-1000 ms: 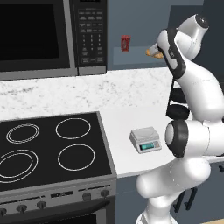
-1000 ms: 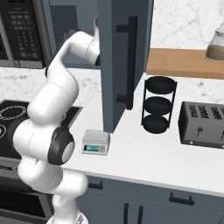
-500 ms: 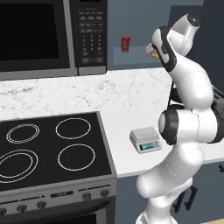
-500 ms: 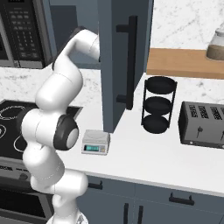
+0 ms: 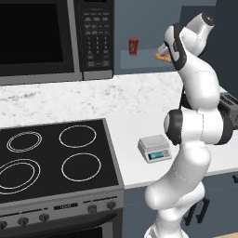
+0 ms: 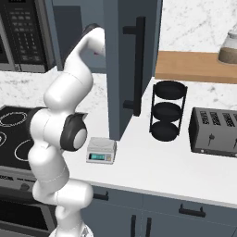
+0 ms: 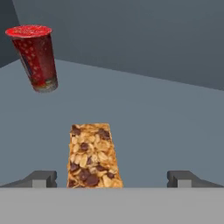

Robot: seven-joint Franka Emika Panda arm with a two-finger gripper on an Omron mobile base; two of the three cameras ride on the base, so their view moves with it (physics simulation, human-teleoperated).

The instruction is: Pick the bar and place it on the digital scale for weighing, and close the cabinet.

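White marbled table [image 6: 152, 159] beside black cooktop [image 5: 51, 155]; microwave [image 5: 56, 37] above. Digital scale [image 6: 101, 150] on table near open cabinet [image 6: 132, 55] door; toaster [image 6: 215, 132] and tiered rack [image 6: 167, 111] to right. Inside cabinet: red can [image 7: 36, 57], bar [image 7: 92, 155] flat on shelf. Jaws wide open, straddling bar, holding nothing.

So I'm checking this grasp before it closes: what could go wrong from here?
The open gripper straddles the bar, but the bar lies nearer the left fingertip, so closing may push or twist it. The red can stands on the same shelf beyond the bar; overreaching might knock it. The cabinet door stands open beside the arm's way to the digital scale.
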